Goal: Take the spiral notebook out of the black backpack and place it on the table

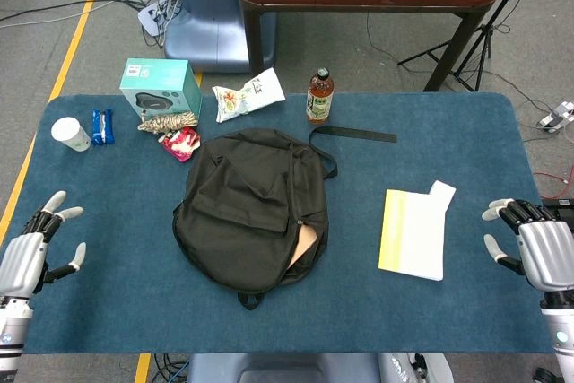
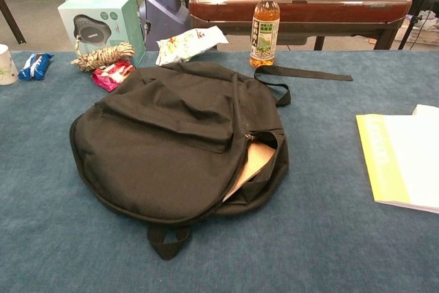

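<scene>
So the black backpack (image 1: 251, 208) is lying flat in the middle of the blue tabletop (image 1: 430, 329), soft floppy fabric, zipper partly open down its right side. That gap is handy: a tan cardboard-looking corner (image 2: 255, 159) pokes out of it, which I'd guess is the spiral notebook, though no coil is visible, so can't say for sure. It's not out of the bag yet either way.

Both hands are moving at the tabletop's edges, well apart from the bag. Left hand (image 1: 34, 253) is around 8 o'clock from the backpack, right hand (image 1: 534, 248) around 4 o'clock, fingers spread apart on both, holding nothing. Looks like a ready pose before reaching in.

A yellow-edged pad (image 1: 413, 232) with smooth white pages lies at 3 o'clock between bag and right hand. Up at 12 o'clock stands a glossy tea bottle (image 1: 319, 96), with a crinkly snack bag (image 1: 247, 94) and a teal box (image 1: 160, 85) further left.
</scene>
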`<control>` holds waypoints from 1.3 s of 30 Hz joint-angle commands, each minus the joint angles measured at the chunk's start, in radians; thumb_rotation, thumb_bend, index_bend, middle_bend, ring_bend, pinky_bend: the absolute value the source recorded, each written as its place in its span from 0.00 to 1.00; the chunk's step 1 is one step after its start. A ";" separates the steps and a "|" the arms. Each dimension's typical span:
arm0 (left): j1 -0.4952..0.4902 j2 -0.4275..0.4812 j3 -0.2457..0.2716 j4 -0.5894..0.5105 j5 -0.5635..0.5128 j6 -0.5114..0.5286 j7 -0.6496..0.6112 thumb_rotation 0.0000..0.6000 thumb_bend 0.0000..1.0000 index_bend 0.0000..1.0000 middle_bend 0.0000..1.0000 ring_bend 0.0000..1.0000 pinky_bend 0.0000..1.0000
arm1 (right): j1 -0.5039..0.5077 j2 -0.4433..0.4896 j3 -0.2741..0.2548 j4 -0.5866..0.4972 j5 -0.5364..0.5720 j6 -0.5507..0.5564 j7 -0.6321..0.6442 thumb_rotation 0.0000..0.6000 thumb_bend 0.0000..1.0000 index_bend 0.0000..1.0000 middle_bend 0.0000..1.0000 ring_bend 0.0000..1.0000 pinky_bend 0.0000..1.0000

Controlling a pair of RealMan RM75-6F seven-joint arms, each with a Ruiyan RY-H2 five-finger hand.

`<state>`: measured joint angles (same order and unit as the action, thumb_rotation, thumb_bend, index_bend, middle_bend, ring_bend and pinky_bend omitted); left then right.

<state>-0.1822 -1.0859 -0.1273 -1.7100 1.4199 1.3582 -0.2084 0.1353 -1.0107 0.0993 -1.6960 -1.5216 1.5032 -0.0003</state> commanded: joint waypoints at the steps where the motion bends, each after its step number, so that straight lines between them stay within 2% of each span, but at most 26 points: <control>1: -0.060 -0.010 0.012 0.063 0.066 -0.067 -0.038 1.00 0.38 0.24 0.03 0.00 0.08 | 0.008 0.016 0.010 -0.019 0.008 -0.005 -0.013 1.00 0.34 0.43 0.35 0.29 0.37; 9: -0.202 -0.098 0.040 0.222 0.197 -0.190 -0.099 1.00 0.38 0.25 0.03 0.00 0.08 | 0.012 0.041 0.017 -0.057 0.022 -0.019 -0.035 1.00 0.34 0.43 0.35 0.29 0.37; 14: -0.281 -0.166 0.068 0.332 0.278 -0.230 -0.119 1.00 0.38 0.24 0.03 0.00 0.07 | 0.006 0.045 0.015 -0.065 0.028 -0.019 -0.040 1.00 0.34 0.43 0.35 0.29 0.37; 20: -0.334 -0.232 0.099 0.422 0.318 -0.255 -0.111 1.00 0.38 0.21 0.02 0.00 0.07 | -0.002 0.052 0.012 -0.070 0.031 -0.016 -0.039 1.00 0.34 0.43 0.35 0.29 0.37; 24: -0.354 -0.267 0.121 0.475 0.340 -0.250 -0.089 1.00 0.34 0.17 0.00 0.00 0.06 | -0.008 0.056 0.010 -0.072 0.033 -0.013 -0.037 1.00 0.34 0.43 0.34 0.29 0.37; 31: -0.369 -0.344 0.142 0.593 0.379 -0.180 -0.066 1.00 0.23 0.02 0.00 0.00 0.06 | -0.015 0.057 0.006 -0.080 0.028 -0.007 -0.040 1.00 0.34 0.43 0.34 0.29 0.37; 39: -0.388 -0.440 0.168 0.736 0.406 -0.126 -0.067 1.00 0.22 0.02 0.00 0.00 0.06 | -0.027 0.067 0.004 -0.093 0.029 0.003 -0.046 1.00 0.34 0.43 0.34 0.29 0.37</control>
<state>-0.5624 -1.5030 0.0314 -1.0005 1.8174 1.2187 -0.2753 0.1088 -0.9437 0.1030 -1.7889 -1.4925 1.5060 -0.0465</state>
